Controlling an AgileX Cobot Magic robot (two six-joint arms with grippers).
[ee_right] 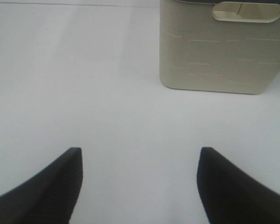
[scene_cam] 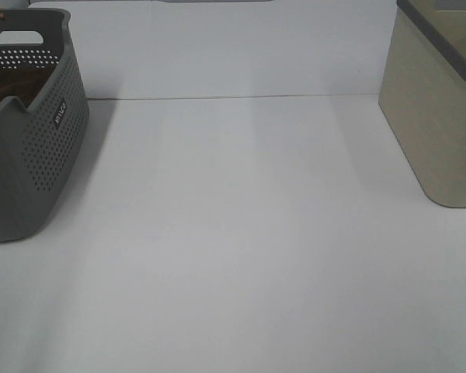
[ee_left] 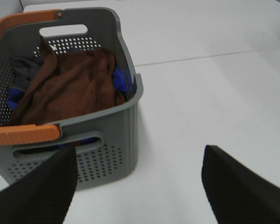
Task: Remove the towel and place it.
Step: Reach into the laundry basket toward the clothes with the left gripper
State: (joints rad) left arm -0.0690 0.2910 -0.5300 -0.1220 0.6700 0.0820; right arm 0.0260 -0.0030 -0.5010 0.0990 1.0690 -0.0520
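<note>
The dark brown towel [ee_left: 72,88] lies crumpled on top of other cloths inside the grey perforated basket [ee_left: 109,144]. In the high view only a brown sliver of the towel [scene_cam: 15,87] shows inside the basket [scene_cam: 39,155] at the far left. My left gripper [ee_left: 140,179] is open and empty, hovering over the white table beside the basket, short of its near wall. My right gripper [ee_right: 140,179] is open and empty above the bare table, facing the beige bin [ee_right: 219,51]. Neither gripper shows in the high view.
A dark grey-blue cloth [ee_left: 23,67] and blue fabric [ee_left: 120,80] lie under the towel. The basket has orange handles [ee_left: 23,134]. The beige bin with a grey rim [scene_cam: 439,109] stands at the far right. A seam [scene_cam: 233,97] crosses the white table.
</note>
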